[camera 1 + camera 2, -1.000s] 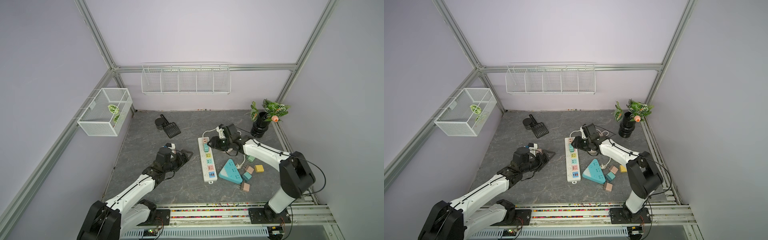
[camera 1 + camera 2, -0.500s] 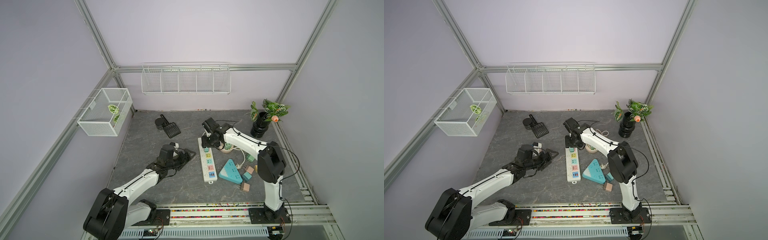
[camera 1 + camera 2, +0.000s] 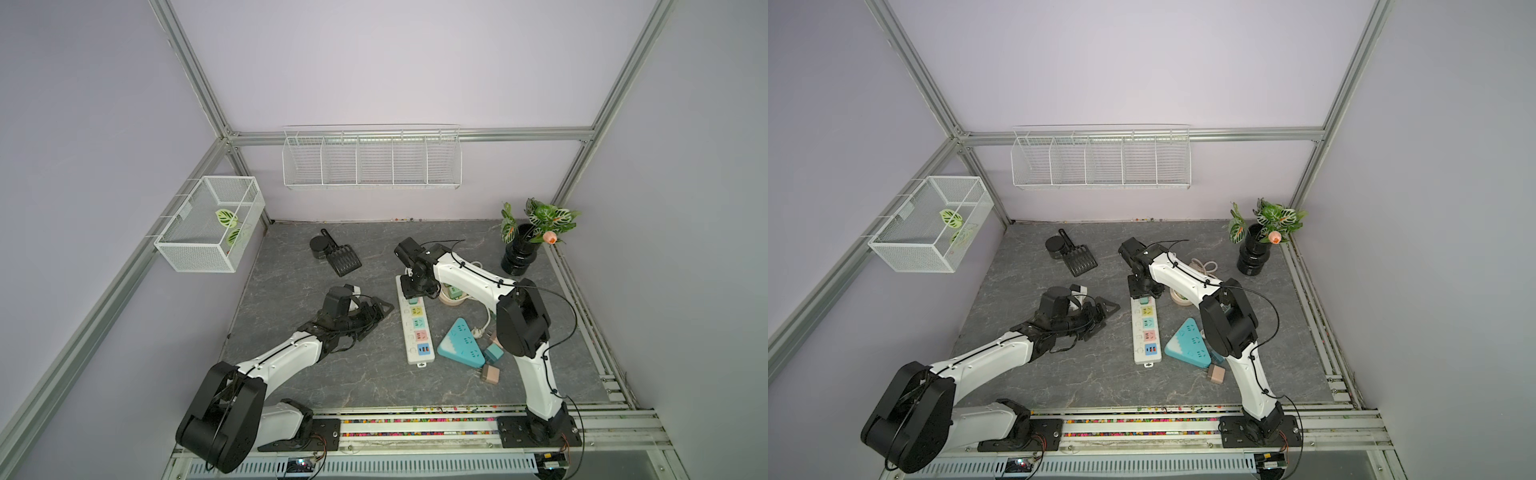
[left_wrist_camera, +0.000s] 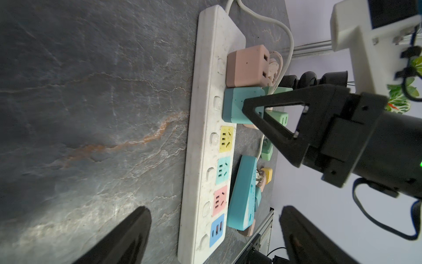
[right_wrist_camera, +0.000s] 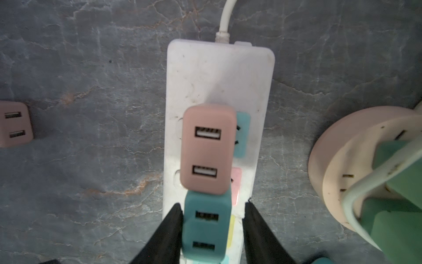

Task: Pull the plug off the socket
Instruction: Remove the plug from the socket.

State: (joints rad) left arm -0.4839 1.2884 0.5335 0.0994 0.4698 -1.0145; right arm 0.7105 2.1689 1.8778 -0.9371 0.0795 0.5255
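Lavender walls and an aluminium frame close in a grey marbled bench. A long white power strip with coloured sockets lies at the centre of the frame in both top views.

Over the last second the right arm has folded in from the right of the frame. Its right claw has come down over the strip's upper end, where the cable leaves. It now straddles the teal cube plug, a plastic two-port USB adapter seated in the strip just beside a dusty-pink cube plug of the same shape.

The jaws have been narrowing but are not clamped yet. In the right wrist view one finger touches the plug's side, while a sliver of strip shows between the plug and the other finger. The left claw has barely shifted. It hangs wide open and empty near the strip's left side, touching nothing.

The approach looks finished and the grasp half made. The teal plug is still fully seated, so the pull has not begun. Next, I judge, the jaws should finish closing squarely on the plug's flat sides, then draw straight away from the strip. Nothing holds the strip down, so it may rise with the plug. The left claw is well placed to pin it.
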